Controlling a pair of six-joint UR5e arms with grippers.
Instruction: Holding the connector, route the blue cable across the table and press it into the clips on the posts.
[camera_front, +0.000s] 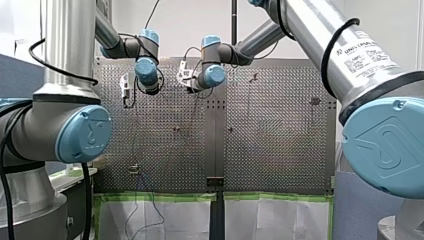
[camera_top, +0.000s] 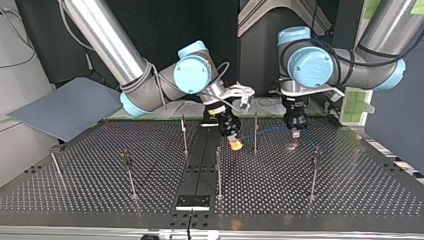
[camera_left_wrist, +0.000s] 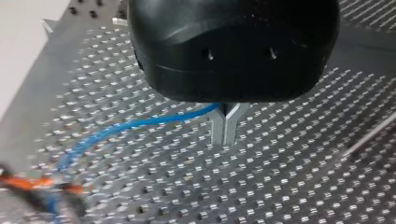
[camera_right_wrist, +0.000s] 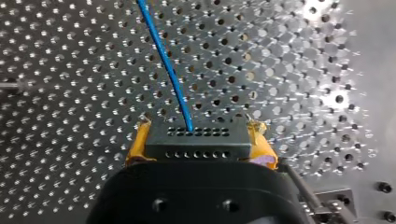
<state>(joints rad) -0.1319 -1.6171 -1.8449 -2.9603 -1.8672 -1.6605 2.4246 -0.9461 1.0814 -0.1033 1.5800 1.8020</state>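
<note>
Top view, left to right: our right gripper (camera_top: 235, 144) was clamped on the dark perforated connector block (camera_right_wrist: 198, 142), thin blue cable (camera_right_wrist: 166, 60) trailing out. Our left gripper (camera_left_wrist: 225, 130) pinched that cable low over the perforated metal table (camera_top: 350, 190). Risk, we reckoned: the cable snagging the slim metal post (camera_top: 255, 134) between them, or slipping free. Plenty of open table toward the view's right edge.

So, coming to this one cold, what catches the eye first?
The blue cable stands out, running from the black connector clamped between the yellow pads of my right gripper. My left gripper pinches the same cable over the perforated table, among thin upright posts.
</note>
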